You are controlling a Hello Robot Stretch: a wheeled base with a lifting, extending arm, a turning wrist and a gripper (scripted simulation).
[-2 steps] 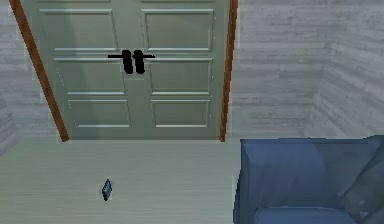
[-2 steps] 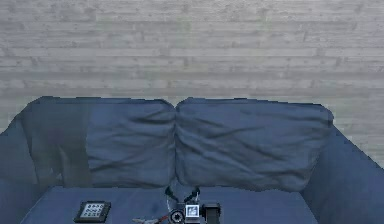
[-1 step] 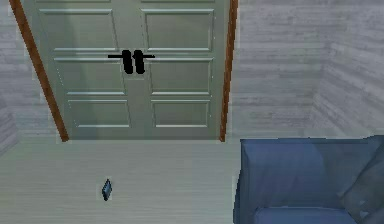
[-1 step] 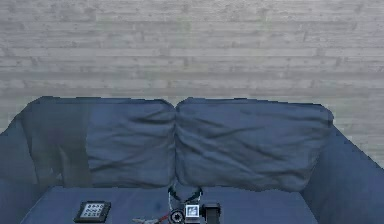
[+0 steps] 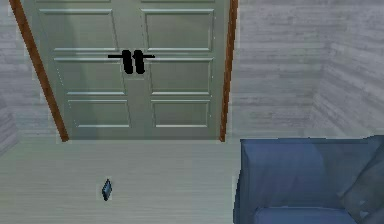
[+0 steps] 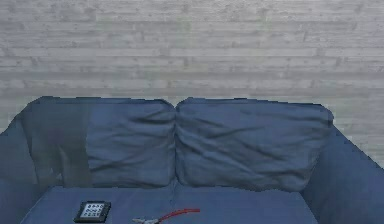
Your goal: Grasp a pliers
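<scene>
On the blue sofa's seat [image 6: 230, 205] in the arm side view, near the bottom edge, lies a small thin tool with red handles and a grey metal end [image 6: 170, 214], shaped like pliers. It rests flat on the cushion, just right of a dark remote-like pad with pale buttons [image 6: 92, 211].
The blue sofa [image 5: 310, 185] fills the forward view's lower right. A pale double door with black handles [image 5: 130, 62] in a brown frame stands ahead. A small dark flat object [image 5: 106, 189] lies on the light floor before the door. Grey plank walls surround.
</scene>
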